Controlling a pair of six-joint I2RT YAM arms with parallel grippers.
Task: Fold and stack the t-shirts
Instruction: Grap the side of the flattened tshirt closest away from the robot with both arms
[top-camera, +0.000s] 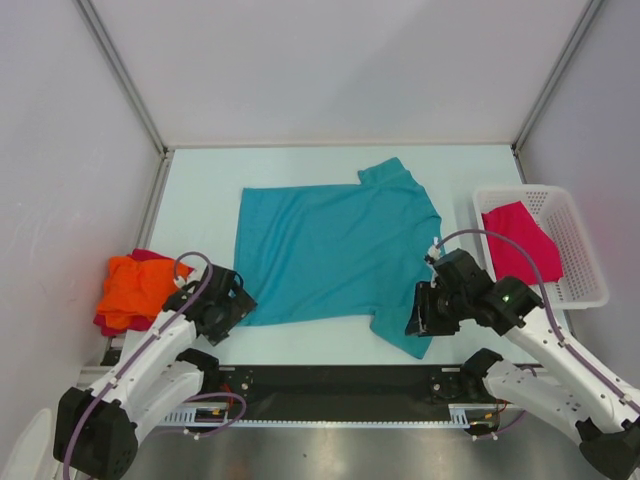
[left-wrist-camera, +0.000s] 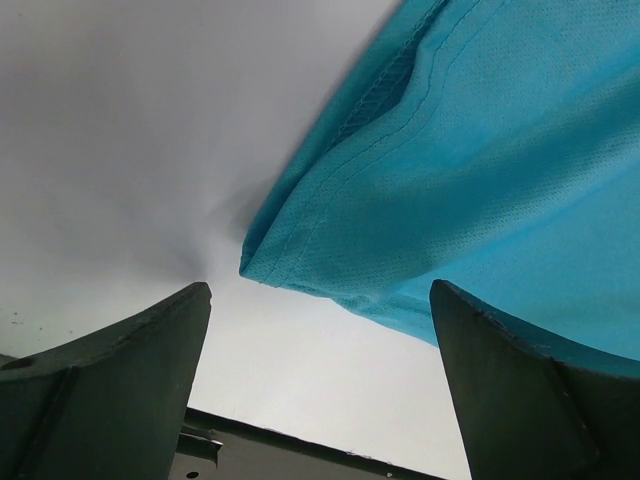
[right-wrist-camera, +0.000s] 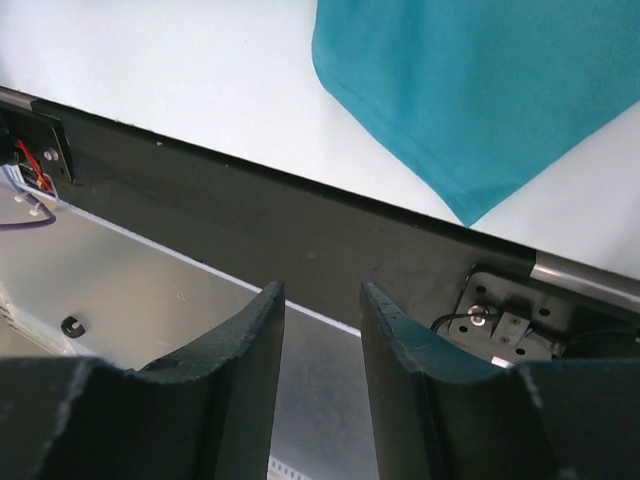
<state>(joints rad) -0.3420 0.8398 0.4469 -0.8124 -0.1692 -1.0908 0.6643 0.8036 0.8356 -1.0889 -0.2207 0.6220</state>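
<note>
A teal t-shirt (top-camera: 330, 250) lies spread out flat in the middle of the white worktop (top-camera: 200, 190). Its neck end points to the right edge and its bottom hem to the left.

The left claw (top-camera: 238, 303) sits low at the shirt's near left corner. Its two fingers (left-wrist-camera: 120, 380) are wide apart, and the corner of the cloth lies between them, a little ahead. They do not squeeze it. It is hard to tell if they touch the cloth at all.

The right claw (top-camera: 422, 318) hangs over the near edge of the worktop, just beside the tip of the shirt's near sleeve. Its fingers are only a little apart, and nothing is between them. Under it runs a black rail (right-wrist-camera: 300, 220) along the near edge.

At the right edge stands a white basket (top-camera: 580, 270) with a pink t-shirt (top-camera: 520, 245) lying in it.

At the left edge an orange t-shirt (top-camera: 130, 285) lies folded on top of a dark red t-shirt (top-camera: 150, 256), which peeks out from under it.
</note>
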